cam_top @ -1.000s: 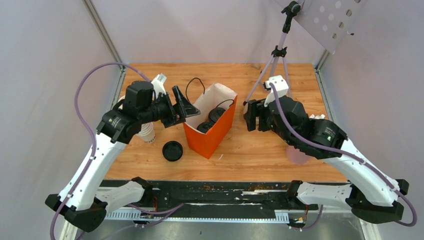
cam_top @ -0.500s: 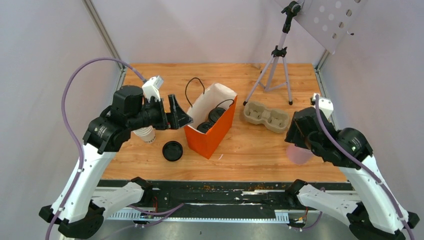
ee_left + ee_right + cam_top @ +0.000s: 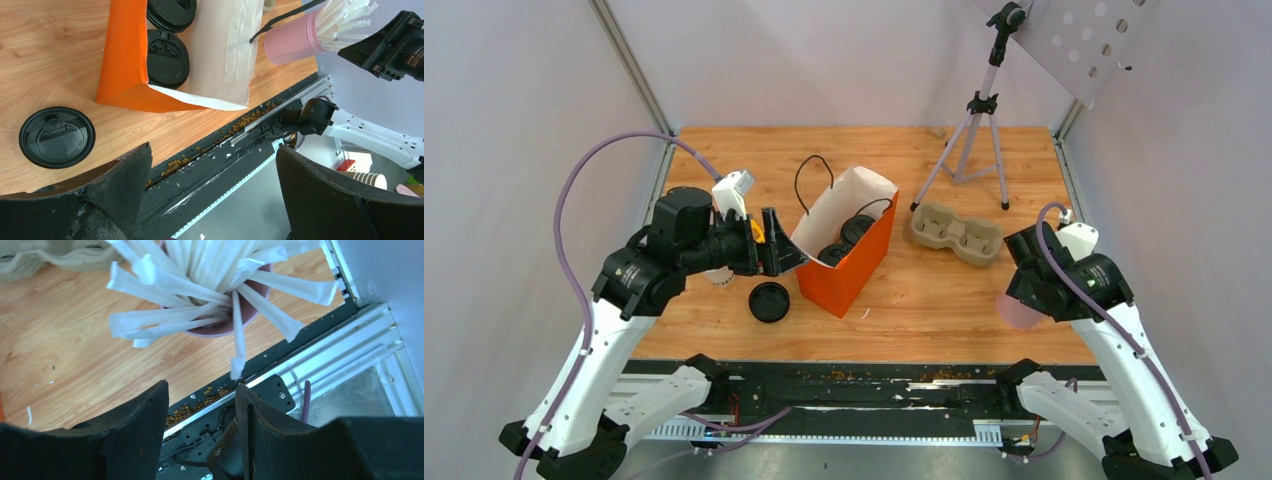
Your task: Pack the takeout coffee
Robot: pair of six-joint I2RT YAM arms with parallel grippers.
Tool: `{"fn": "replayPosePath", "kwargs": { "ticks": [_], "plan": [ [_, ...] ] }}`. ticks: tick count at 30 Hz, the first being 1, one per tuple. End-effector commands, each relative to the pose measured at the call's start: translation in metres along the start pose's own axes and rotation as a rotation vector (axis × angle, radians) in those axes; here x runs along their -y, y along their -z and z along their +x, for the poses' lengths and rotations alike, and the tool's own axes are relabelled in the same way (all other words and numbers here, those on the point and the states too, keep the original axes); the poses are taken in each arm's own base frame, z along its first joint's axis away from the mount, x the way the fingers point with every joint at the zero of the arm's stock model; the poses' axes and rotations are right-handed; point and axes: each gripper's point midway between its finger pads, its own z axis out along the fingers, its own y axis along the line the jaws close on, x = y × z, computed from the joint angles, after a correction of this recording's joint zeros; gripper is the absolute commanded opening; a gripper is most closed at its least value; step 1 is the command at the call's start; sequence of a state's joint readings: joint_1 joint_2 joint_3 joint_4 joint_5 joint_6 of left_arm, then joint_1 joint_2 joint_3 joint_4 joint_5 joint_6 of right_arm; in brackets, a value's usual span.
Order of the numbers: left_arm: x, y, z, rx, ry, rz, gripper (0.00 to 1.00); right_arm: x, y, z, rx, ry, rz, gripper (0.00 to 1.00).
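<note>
Orange bag (image 3: 844, 275); black-lidded coffees (image 3: 167, 57); pink cup (image 3: 292, 42); white straws (image 3: 200, 270)

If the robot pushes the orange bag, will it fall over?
Probably not easily: the orange bag has lidded cups inside, weighing it down. Its thin paper walls would likely bend or crumple rather than push stiffly.

A wood-grain tabletop (image 3: 924, 300) sits in a booth of plain pale walls (image 3: 824, 60) on three sides, with metal posts (image 3: 629, 70) at the far corners. A black rail (image 3: 874, 385) edges its near side. A tripod (image 3: 981, 103) stands far right under a perforated white panel (image 3: 1084, 40).
</note>
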State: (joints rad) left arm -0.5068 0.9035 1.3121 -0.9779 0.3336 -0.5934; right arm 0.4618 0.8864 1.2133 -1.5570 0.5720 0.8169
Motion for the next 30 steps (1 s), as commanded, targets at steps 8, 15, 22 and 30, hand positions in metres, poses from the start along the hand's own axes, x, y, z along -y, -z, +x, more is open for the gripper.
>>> {"fn": "replayPosePath", "kwargs": {
  "ticks": [8,15,22,30],
  "plan": [
    [0.007,0.01,-0.011,0.053,-0.082,0.015,1.0,0.027,-0.019,-0.009,0.05,0.008,0.078,0.46],
    [0.009,0.008,-0.011,0.047,-0.073,0.025,1.0,0.025,-0.028,-0.018,0.051,0.017,0.07,0.26],
    [0.01,0.012,-0.013,0.059,-0.08,0.017,1.0,0.026,-0.017,-0.026,0.066,0.029,0.05,0.0],
    [0.01,0.014,-0.014,0.065,-0.081,0.017,1.0,0.035,0.053,-0.078,0.175,0.035,-0.016,0.0]
  ]
}}
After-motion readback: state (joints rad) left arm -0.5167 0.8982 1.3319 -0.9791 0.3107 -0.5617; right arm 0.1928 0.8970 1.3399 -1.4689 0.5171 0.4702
